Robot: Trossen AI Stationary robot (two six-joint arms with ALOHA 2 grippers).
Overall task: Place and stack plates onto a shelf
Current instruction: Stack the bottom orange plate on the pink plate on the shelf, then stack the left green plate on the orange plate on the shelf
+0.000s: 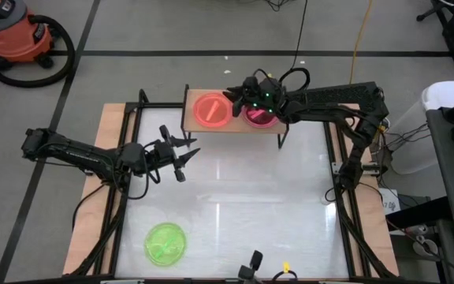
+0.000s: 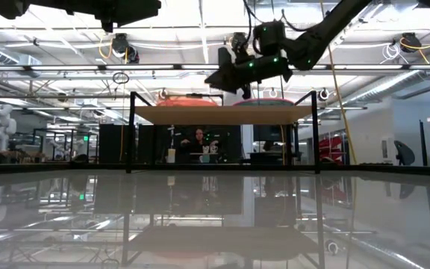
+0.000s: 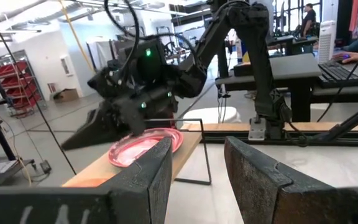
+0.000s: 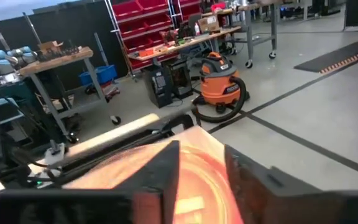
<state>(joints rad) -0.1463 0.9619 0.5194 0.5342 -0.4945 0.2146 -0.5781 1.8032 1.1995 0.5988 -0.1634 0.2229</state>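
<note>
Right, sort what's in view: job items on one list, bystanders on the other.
Job:
- shelf
- orange plate on the shelf
- pink plate on the shelf, right tool above the plates
- green plate on the table
- left tool, open over the table

Lying about:
- orange vacuum on the floor
- person beyond the table

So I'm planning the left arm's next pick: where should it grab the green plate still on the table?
Probably by the rim. The green plate lies flat on the table with nothing near it, so the rim is free to pinch from any side. The left gripper, now open over the table's left-centre, could come from above, one finger inside the rim nearest it, one outside.
</note>
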